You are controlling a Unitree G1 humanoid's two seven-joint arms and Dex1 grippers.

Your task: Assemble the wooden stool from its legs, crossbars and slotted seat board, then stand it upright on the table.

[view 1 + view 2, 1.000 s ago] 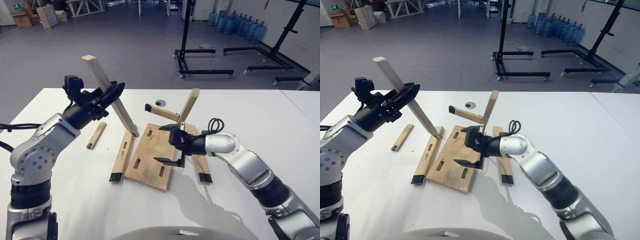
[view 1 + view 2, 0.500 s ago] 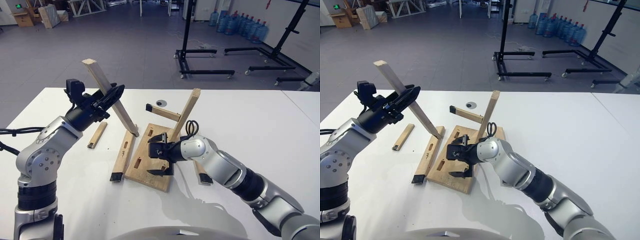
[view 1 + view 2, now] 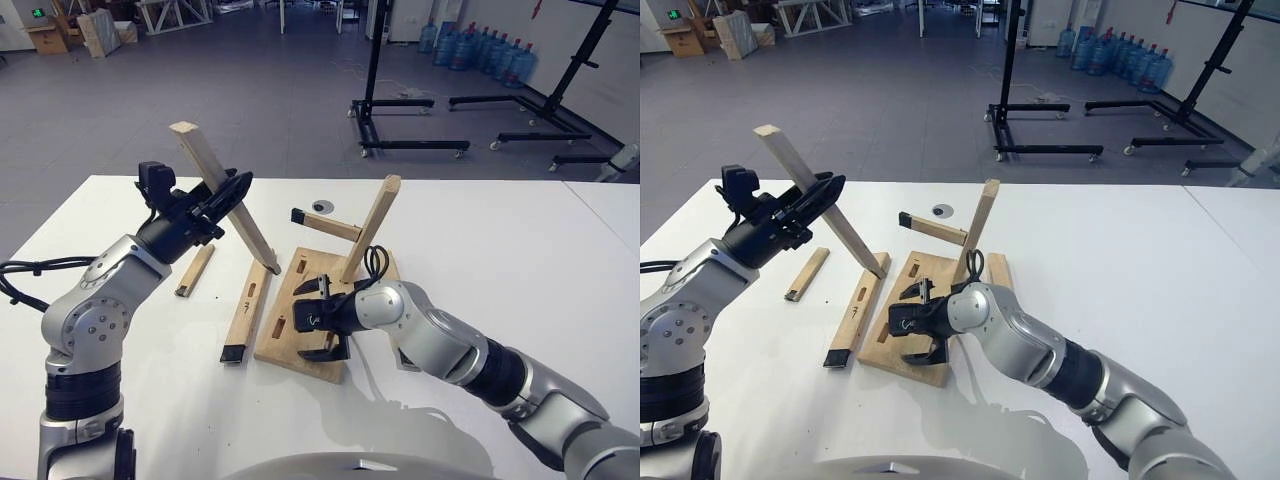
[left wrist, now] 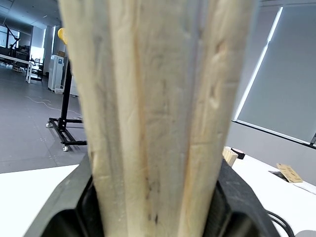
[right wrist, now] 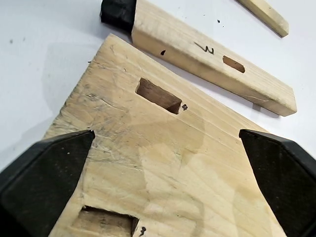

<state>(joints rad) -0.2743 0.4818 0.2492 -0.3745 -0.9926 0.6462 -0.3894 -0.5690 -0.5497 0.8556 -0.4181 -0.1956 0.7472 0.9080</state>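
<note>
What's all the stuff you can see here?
slotted wooden seat board: 1, pale, flat mid-table
long wooden legs: 4, pale; two lying beside the board, the other partly behind the right arm; one tilted up from the board; one held
black-tipped wooden bar: 1, joined to the tilted leg
short wooden crossbar: 1, pale, table's left
white table: 1
left gripper: black, shut on a leg
right gripper: black, open over the board

The slotted seat board (image 3: 290,300) lies flat on the bench (image 3: 520,240), a tilted leg (image 3: 370,228) standing in it, a second leg (image 3: 247,305) flat beside it, a third leg (image 3: 225,200) raised aslant.
</note>
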